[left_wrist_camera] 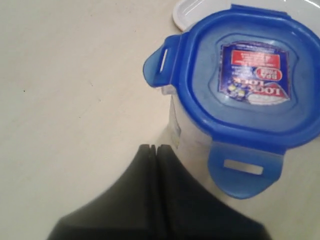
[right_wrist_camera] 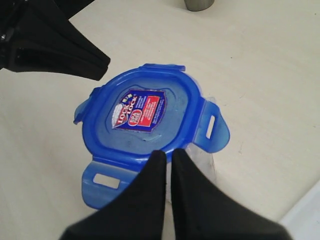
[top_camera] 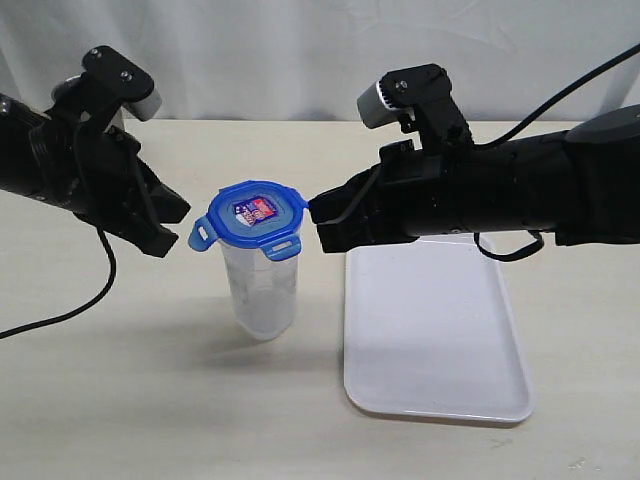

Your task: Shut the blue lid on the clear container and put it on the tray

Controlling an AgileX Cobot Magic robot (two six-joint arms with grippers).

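**Obs. 1:** Starting at the left. How does the left gripper (top_camera: 175, 225) stand?

**Obs. 2:** Its jaws are pressed flat together and hold nothing. In the left wrist view (left_wrist_camera: 155, 148) only a thin seam separates the two black fingers.

**Obs. 1:** And what is just ahead of those jaws?

**Obs. 2:** The clear container (top_camera: 260, 292), upright on the table (top_camera: 120, 390). The blue lid (top_camera: 252, 215) sits on its mouth, sticker face up. The left fingertips are at about the lid's height, a short gap out from its side tab. The tabs that can be seen stick outward rather than folding down (two are visible from the left wrist and three from the right).

**Obs. 1:** So the container stands between the two sets of jaws?

**Obs. 2:** Yes. The right gripper (top_camera: 318, 222) faces it from the other side. Its jaws are also closed and empty, with a narrow slit between the fingers (right_wrist_camera: 167, 156). Their tips are at the lid's edge (right_wrist_camera: 145, 115), but it cannot be told whether they touch it.

**Obs. 1:** Where is the tray?

**Obs. 2:** The tray (top_camera: 430, 350) lies flat on the table below and behind the right jaws, under that arm. The container stands just beside its near edge, not on it. Beyond the lid, the right wrist view shows the base of a steel cup (right_wrist_camera: 200, 4).
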